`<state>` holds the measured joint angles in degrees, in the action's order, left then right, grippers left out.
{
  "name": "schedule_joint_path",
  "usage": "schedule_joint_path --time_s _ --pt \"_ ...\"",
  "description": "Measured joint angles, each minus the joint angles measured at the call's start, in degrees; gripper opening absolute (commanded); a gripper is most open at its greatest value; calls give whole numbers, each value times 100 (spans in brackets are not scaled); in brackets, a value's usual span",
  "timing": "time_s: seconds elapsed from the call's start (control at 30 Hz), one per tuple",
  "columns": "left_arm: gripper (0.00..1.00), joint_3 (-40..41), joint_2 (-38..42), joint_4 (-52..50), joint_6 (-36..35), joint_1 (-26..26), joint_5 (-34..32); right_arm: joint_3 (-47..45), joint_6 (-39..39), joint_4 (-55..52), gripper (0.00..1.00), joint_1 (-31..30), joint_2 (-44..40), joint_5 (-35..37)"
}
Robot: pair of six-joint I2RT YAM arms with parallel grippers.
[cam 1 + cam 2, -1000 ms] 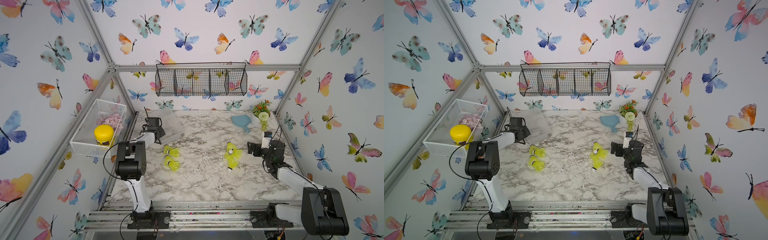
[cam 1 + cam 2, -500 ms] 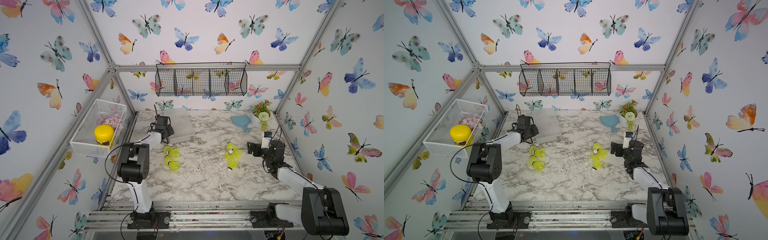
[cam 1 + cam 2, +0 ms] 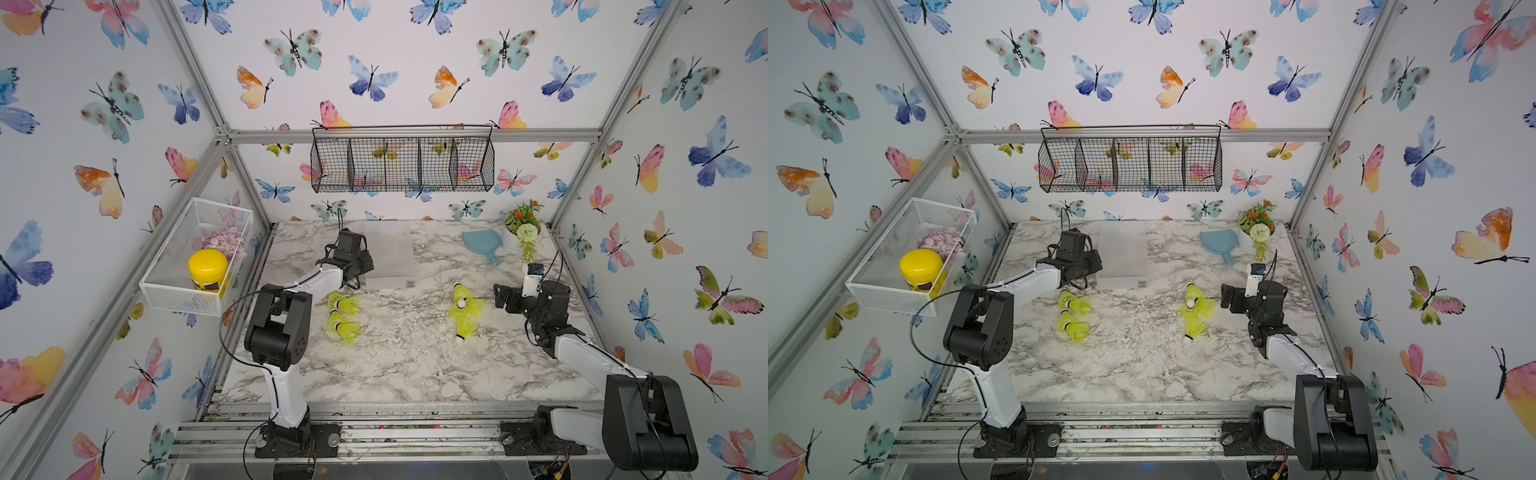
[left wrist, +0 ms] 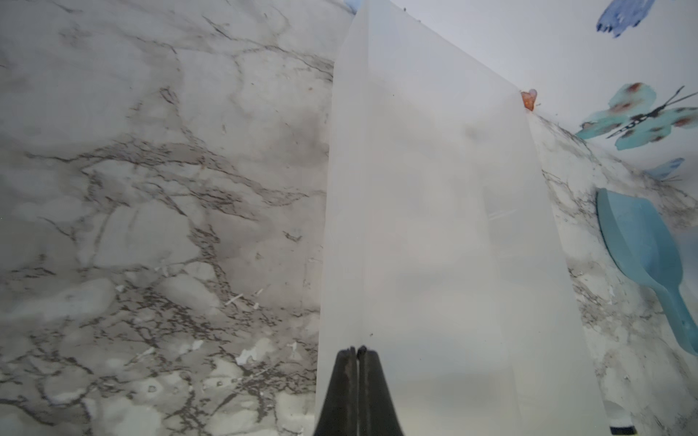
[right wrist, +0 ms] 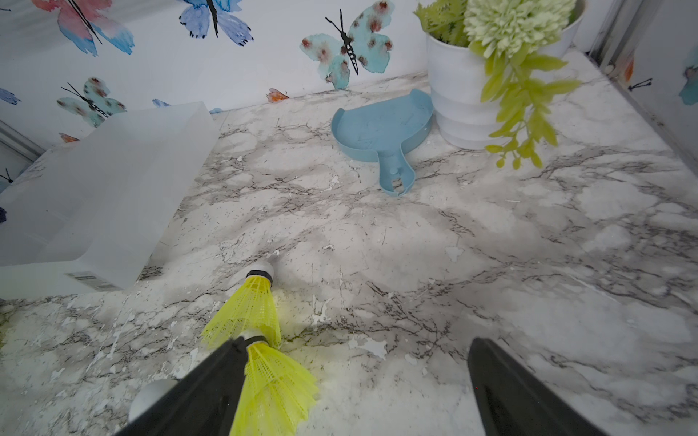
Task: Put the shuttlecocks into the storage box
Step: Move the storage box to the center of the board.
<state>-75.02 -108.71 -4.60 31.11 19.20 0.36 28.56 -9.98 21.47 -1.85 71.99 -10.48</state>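
Note:
The frosted storage box lies at the back of the marble table. My left gripper is shut on the box's thin left wall. Two yellow-green shuttlecocks lie in front of that gripper. Further shuttlecocks lie in a cluster right of centre. My right gripper stands open just right of that cluster. In the right wrist view one shuttlecock lies against one of its fingers and another just beyond.
A blue scoop and a white potted plant stand at the back right. A white mesh basket with a yellow jar hangs on the left wall. A black wire basket hangs on the back wall.
My left gripper has moved right along the back of the table, and the storage box has slid right with it. The right arm and the shuttlecocks have not moved.

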Motion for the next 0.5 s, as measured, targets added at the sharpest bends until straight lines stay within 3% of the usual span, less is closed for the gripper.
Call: schedule_joint_path --time_s 0.5 --pt "0 2050 1810 -76 417 1119 -83 0 -57 -11 98 0 0 -140"
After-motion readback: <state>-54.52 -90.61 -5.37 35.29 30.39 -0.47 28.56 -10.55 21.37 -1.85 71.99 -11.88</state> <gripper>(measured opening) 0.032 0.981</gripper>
